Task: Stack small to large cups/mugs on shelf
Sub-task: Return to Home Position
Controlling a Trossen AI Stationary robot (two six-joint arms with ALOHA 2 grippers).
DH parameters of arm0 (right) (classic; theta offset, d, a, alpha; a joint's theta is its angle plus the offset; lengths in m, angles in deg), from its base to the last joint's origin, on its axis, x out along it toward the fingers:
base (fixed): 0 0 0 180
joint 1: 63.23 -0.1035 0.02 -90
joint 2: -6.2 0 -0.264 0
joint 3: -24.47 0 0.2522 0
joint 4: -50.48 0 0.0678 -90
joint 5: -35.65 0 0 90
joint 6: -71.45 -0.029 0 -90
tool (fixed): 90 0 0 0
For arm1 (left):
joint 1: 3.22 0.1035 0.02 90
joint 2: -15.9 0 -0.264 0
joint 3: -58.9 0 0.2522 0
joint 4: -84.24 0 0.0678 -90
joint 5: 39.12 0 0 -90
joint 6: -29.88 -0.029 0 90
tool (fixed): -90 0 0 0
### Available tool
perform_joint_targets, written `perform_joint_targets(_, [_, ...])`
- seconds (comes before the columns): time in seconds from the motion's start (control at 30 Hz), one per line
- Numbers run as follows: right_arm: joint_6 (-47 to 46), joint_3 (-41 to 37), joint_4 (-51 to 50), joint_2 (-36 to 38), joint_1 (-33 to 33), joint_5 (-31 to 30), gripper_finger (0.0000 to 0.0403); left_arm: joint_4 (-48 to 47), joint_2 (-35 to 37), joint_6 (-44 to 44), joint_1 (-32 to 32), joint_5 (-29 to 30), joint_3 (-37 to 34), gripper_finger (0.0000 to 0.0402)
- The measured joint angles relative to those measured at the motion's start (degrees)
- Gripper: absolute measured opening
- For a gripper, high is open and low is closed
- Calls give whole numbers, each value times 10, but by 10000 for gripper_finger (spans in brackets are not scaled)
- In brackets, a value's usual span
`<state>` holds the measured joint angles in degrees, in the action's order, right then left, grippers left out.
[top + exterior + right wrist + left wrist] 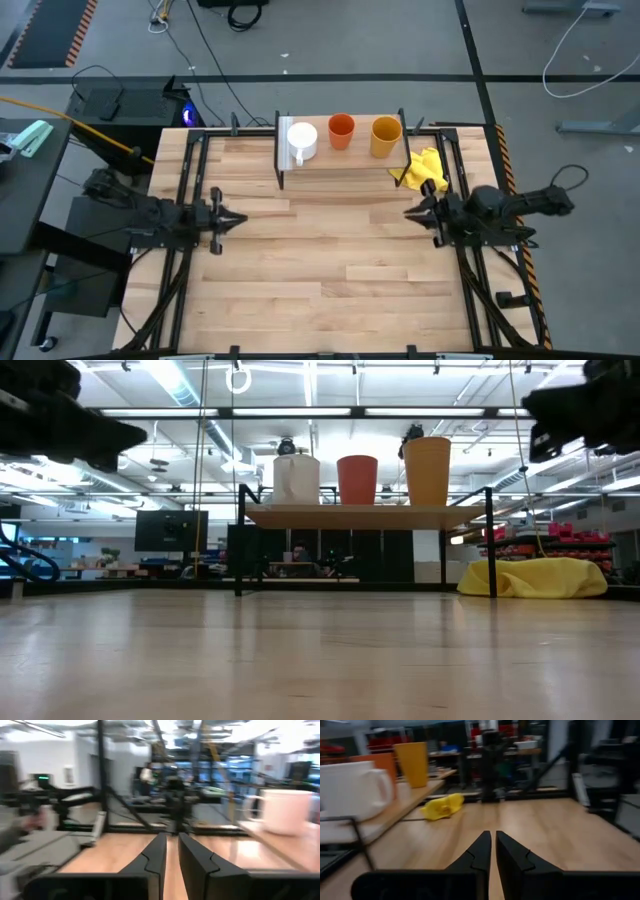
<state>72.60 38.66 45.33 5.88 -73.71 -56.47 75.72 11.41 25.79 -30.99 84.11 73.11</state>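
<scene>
White mug [302,138], orange-red cup [341,130], yellow-orange cup [385,135] upright on shelf [340,168]. Judged rigid, light, slick; grip by rim. Left gripper [228,218], right gripper [412,213]: pinched narrow, empty.

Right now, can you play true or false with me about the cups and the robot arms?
1. The white mug, orange-red cup and yellow-orange cup all stand on the shelf. True.
2. The white mug is the middle one. False: the orange-red cup is.
3. The yellow cloth lies on the shelf. False: it lies on the tabletop beside the shelf.
4. The left end effector and right end effector hold nothing. True.
</scene>
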Motion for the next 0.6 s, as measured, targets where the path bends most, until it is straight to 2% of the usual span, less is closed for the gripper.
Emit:
perform_joint_targets(0.3, [-15, 0, -43, 0, 109, -26, 58, -3, 0, 20, 71, 11, 0, 23])
perform_joint_targets(0.6, [-11, 0, -60, 0, 130, -26, 58, -4, 0, 20, 78, 11, 0, 33])
